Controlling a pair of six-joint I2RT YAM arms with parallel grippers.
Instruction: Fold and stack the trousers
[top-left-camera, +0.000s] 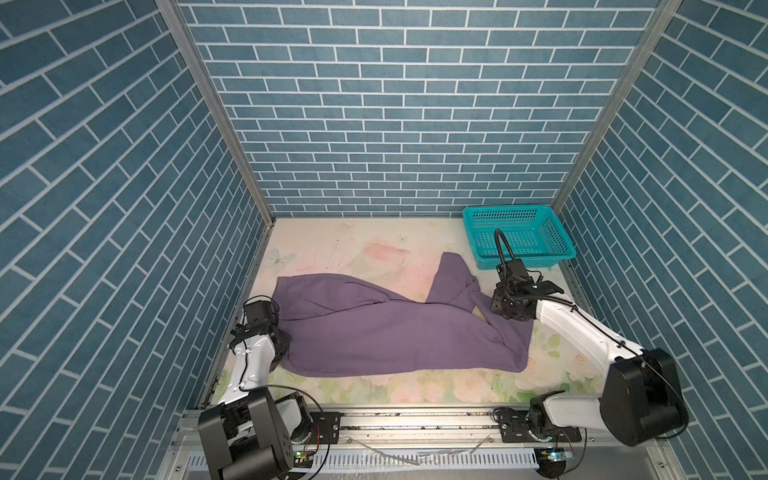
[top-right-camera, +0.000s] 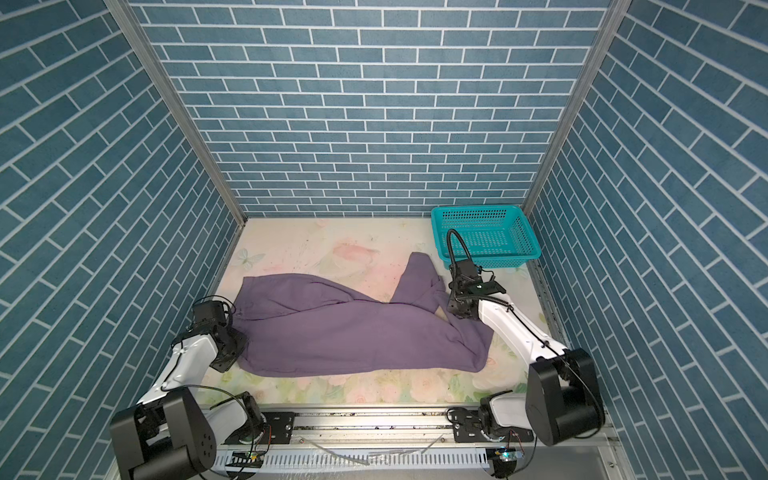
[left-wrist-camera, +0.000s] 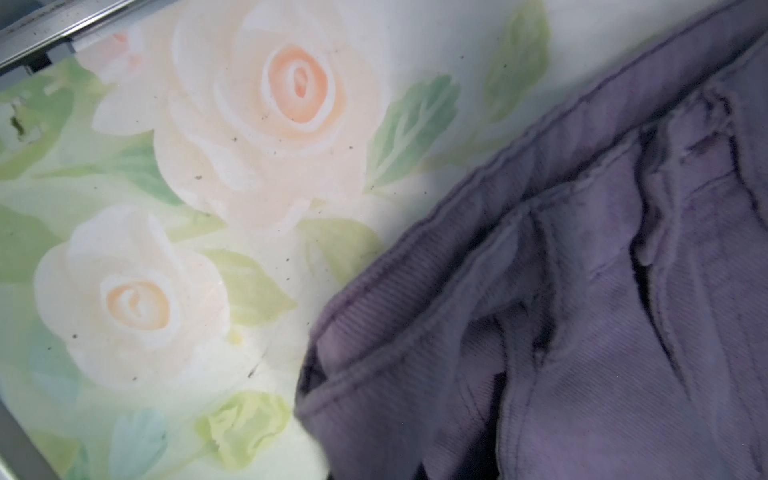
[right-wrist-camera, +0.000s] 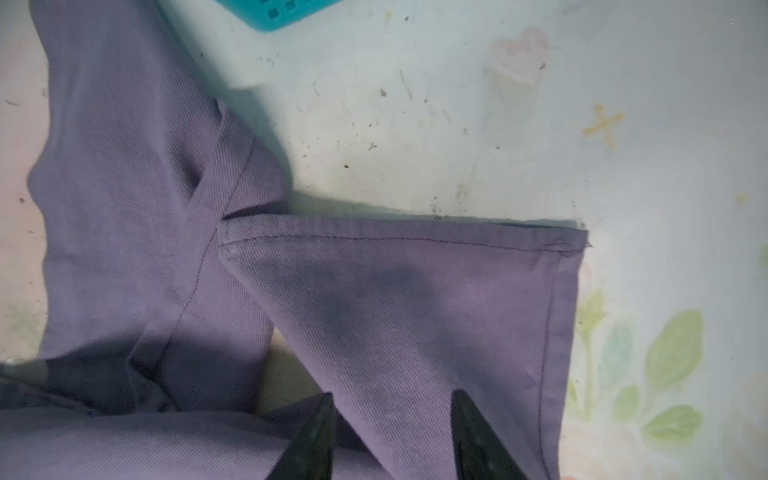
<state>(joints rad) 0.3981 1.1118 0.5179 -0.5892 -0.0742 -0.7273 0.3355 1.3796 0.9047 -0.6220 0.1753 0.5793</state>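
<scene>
The purple trousers (top-left-camera: 374, 328) (top-right-camera: 332, 332) lie spread across the floral table, waist at the left and legs running right. One leg end bends back toward the basket. My left gripper (top-left-camera: 286, 343) (top-right-camera: 241, 345) sits at the waist edge. In the left wrist view the bunched waistband (left-wrist-camera: 415, 374) fills the spot where its jaws are and hides the fingers, so it is shut on the cloth. My right gripper (right-wrist-camera: 390, 395) (top-left-camera: 494, 309) is open, its two dark fingertips apart just above a hemmed leg end (right-wrist-camera: 415, 299), holding nothing.
A teal plastic basket (top-left-camera: 505, 210) (top-right-camera: 473, 209) stands at the back right, close behind my right wrist; its corner (right-wrist-camera: 282, 12) shows in the right wrist view. Brick-patterned walls enclose three sides. A metal rail (top-left-camera: 415, 419) runs along the front edge.
</scene>
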